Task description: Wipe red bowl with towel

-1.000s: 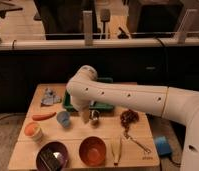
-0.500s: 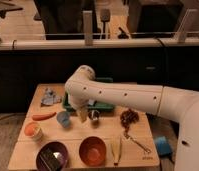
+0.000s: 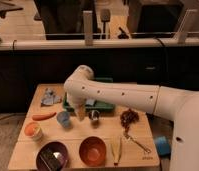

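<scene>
The red bowl (image 3: 92,150) sits at the front middle of the wooden table (image 3: 138,157), upright and open. The towel (image 3: 50,96) is a crumpled grey-blue cloth at the table's back left. My white arm reaches in from the right, and its elbow hangs over the table's middle. My gripper (image 3: 84,114) points down just in front of the green tray (image 3: 100,106), above and behind the red bowl and to the right of the towel. It is apart from both.
A blue cup (image 3: 63,118), a carrot (image 3: 44,116) and an orange cup (image 3: 33,131) lie on the left. A dark bowl (image 3: 53,156) stands front left. A brown clump (image 3: 128,117) and a yellowish utensil (image 3: 116,150) lie on the right. A blue object (image 3: 162,146) sits off the table's right edge.
The arm's lower end has swung a little to the left over the table's middle. The objects on the table have not moved.
</scene>
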You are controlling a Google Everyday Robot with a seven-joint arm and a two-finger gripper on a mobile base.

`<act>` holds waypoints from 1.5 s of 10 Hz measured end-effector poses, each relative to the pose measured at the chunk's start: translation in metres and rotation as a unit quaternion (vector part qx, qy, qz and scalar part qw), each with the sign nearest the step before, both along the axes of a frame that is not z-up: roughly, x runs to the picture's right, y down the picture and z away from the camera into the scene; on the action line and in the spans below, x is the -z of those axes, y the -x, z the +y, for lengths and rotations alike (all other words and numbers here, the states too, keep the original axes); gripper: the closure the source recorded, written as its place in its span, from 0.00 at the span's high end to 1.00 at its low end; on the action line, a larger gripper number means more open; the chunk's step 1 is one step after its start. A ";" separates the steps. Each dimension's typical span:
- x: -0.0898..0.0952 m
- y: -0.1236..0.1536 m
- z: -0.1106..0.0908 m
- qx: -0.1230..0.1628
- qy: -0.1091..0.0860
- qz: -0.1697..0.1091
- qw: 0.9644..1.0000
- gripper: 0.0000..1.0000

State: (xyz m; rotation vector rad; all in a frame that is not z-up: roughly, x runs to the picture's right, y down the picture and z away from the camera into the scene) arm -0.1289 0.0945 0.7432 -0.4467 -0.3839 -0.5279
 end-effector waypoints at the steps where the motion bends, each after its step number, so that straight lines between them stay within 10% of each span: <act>1: -0.003 0.003 -0.001 -0.001 -0.002 -0.003 1.000 0.80; 15: -0.033 0.040 -0.020 -0.021 -0.031 -0.044 0.998 0.80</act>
